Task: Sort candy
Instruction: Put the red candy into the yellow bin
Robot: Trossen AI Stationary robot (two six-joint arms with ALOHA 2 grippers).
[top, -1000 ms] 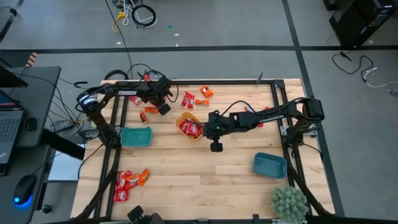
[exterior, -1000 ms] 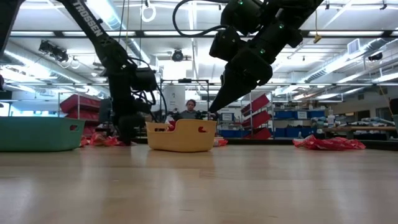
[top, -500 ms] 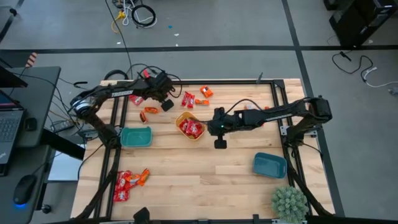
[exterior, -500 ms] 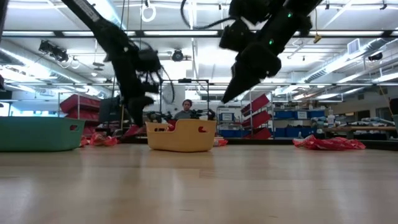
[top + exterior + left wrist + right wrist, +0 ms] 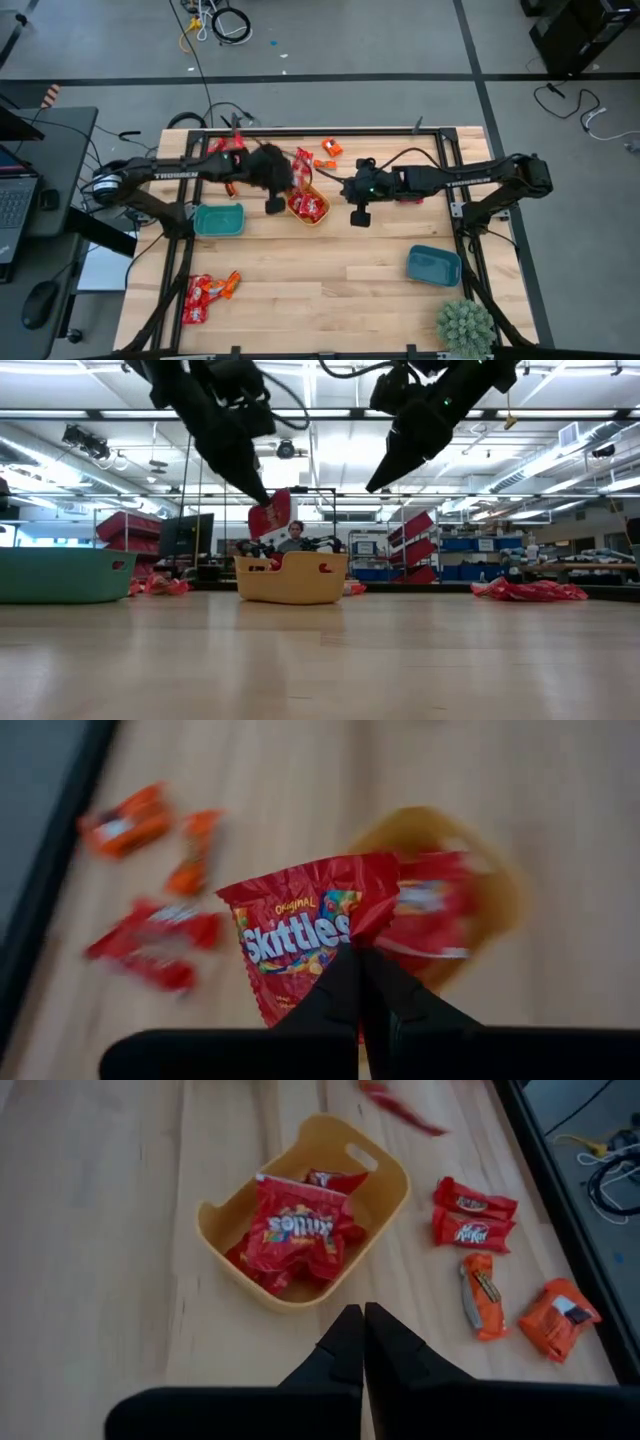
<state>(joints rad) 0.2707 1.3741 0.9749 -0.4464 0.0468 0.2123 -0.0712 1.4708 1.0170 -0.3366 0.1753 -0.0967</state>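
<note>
- The left gripper point(image 5: 262, 498), fingers pinched together on the edge of a red Skittles packet point(image 5: 305, 932), hangs in the air just above the yellow bowl point(image 5: 303, 190), the packet dangling from its tip.
- Directly below that gripper, the yellow bowl already holds several red candy packets point(image 5: 296, 1232), piled to its rim.
- Beyond the held packet, on the bare wood near the table's edge, lie loose orange and red candies point(image 5: 128, 818).
- The right gripper point(image 5: 362, 1320), fingers closed on nothing, hovers clear of the table on the other side of the yellow bowl, tip aimed at it.
- Beside that gripper, two red KitKat bars point(image 5: 472, 1217) and two orange peanut-butter-cup packets point(image 5: 483, 1294) rest on the wood next to the bowl.
- Below and behind the left gripper's arm, a teal bowl point(image 5: 219, 219) sits near the table's left side; further along that side lies a heap of red and orange candy point(image 5: 207, 293).
- A blue bowl point(image 5: 434, 266) stands well apart from the right gripper, near a small green plant point(image 5: 465, 323).
</note>
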